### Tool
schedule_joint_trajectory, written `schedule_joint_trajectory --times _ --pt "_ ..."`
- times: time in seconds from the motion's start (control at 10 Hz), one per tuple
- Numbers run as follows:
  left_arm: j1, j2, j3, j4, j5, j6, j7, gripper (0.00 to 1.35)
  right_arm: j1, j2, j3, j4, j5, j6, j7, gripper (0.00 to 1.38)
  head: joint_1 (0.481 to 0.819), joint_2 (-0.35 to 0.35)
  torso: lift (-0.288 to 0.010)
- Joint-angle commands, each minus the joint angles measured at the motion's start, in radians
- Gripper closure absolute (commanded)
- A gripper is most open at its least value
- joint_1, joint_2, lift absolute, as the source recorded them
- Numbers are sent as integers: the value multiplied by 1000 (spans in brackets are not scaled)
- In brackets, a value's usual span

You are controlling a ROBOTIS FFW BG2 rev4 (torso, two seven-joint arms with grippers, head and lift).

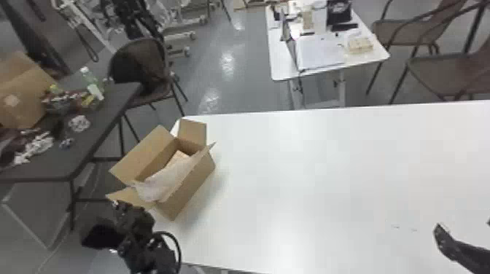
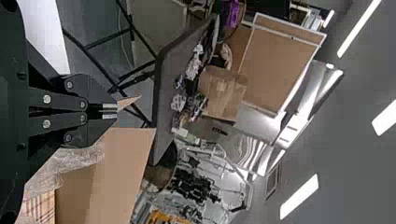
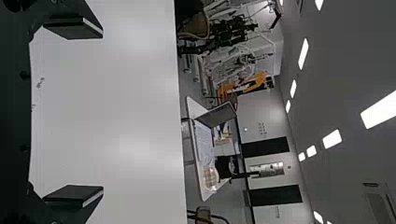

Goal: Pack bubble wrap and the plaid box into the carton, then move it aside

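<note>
On the white worktop (image 1: 328,175), I see the open carton (image 1: 189,187) at the left end. Bubble wrap (image 1: 160,182) lies inside it, beside the plaid box (image 1: 177,159). I judge packing done and the move aside in hand. My left hand (image 2: 110,111) is closed, apparently pinching the carton's near flap; my right hand (image 3: 100,112) has its fingers wide apart, well away. If the carton's spot suits, I next need to let the flap go gently.

The left pincer (image 1: 116,204) is closed, the right pincer (image 1: 463,226) spread wide.
</note>
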State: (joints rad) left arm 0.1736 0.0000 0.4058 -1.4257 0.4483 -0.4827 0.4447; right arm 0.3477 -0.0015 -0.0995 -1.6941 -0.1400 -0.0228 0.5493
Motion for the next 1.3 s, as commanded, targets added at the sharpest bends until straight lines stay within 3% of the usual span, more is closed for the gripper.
schedule_joint_trajectory --times 0.0,0.1,0.2,0.3,0.5,0.7,0.9,1.0,1.2 --pt "1 -3 -5 7 1 -19 11 999 -6 0 1 4 3 4 1 121 695 350 -65" --pt "11 -3 -18 7 3 -59 25 466 -6 0 0 4 3 6 1 121 695 350 -65" --pt "26 -3 -38 -10 -14 -106 25 79 -4 0 0 -1 2 6 1 121 695 350 -65" --pt "60 -3 -81 -73 -39 -122 23 84 -1 0 0 -4 -1 6 0 121 695 350 -65" --pt "164 57 -197 -271 -172 -97 22 205 13 2 0 -27 -1 6 0 99 695 350 -65" --pt "234 106 -323 -381 -287 -37 -78 208 36 2 0 -41 11 -34 -17 47 695 350 -65" --pt "304 98 -390 -392 -324 -8 -179 208 86 2 -2 -64 25 -89 -46 56 695 238 -65" --pt "360 94 -395 -397 -310 27 -268 208 128 2 -2 -88 60 -108 -61 76 695 186 -65" --pt "468 95 -354 -411 -359 118 -457 208 237 2 -2 -114 111 -204 -161 78 695 134 -65"
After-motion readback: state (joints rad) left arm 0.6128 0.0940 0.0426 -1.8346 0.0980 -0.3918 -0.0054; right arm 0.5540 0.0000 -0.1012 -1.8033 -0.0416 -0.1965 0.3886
